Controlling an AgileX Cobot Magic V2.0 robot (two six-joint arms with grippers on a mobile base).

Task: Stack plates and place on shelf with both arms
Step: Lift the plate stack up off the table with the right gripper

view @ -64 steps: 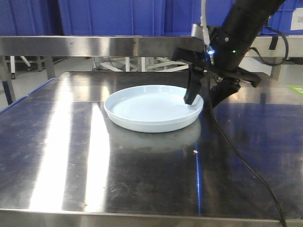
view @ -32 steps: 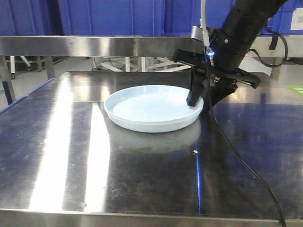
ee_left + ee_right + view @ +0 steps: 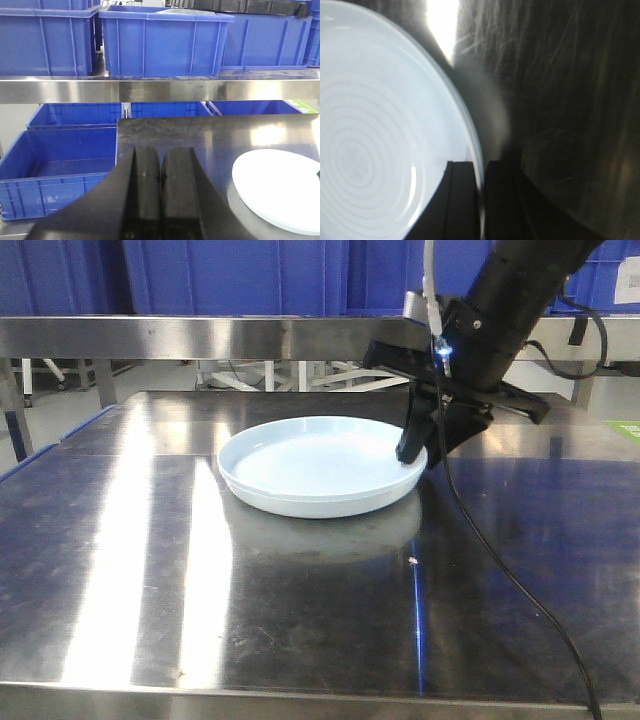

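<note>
Steel table, blue crates behind — pale plate sits centre, right gripper pinching its three o'clock rim. Left gripper pressed together, empty. Thin one-sided grip — any lift could let the plate droop or slip.

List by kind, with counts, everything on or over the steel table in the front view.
Pale plate: 1 (whether another lies under it cannot be told)
Right gripper, closed on the plate's rim: 1
Black cable trailing across the table: 1
Total: 3
</note>
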